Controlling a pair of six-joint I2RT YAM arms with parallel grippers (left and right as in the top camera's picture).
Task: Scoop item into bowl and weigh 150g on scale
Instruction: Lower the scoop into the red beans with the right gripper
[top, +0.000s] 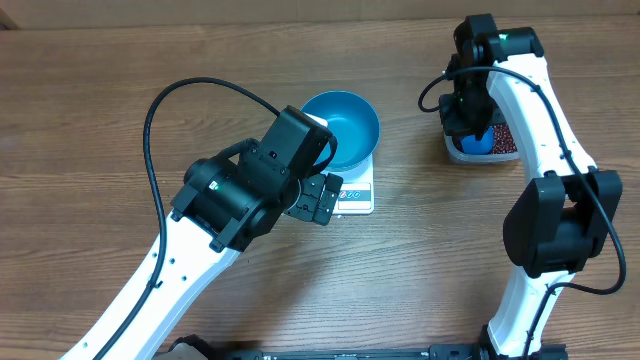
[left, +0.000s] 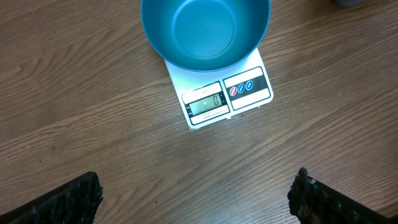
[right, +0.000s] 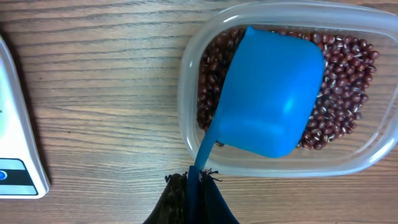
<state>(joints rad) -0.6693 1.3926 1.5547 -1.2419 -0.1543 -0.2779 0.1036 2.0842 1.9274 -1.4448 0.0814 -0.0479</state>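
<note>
The teal-blue bowl (top: 341, 128) (left: 205, 31) stands empty on the white scale (top: 356, 192) (left: 217, 93); the display reads zero. My left gripper (top: 318, 199) (left: 196, 193) hovers open just in front of the scale with nothing between its fingers (left: 68, 199). At the back right, red-brown beans (top: 498, 136) (right: 339, 93) fill a clear plastic tub (top: 455, 152) (right: 280, 158). My right gripper (top: 470, 118) (right: 194, 186) is shut on the handle of a bright-blue scoop (top: 477, 141) (right: 270, 93), which lies bottom-up over the beans inside the tub.
The wooden table (top: 100, 100) spreads around everything. The right arm's white links (top: 545, 130) reach from the front right up to the tub. A corner of the scale (right: 15, 143) shows left of the tub in the right wrist view.
</note>
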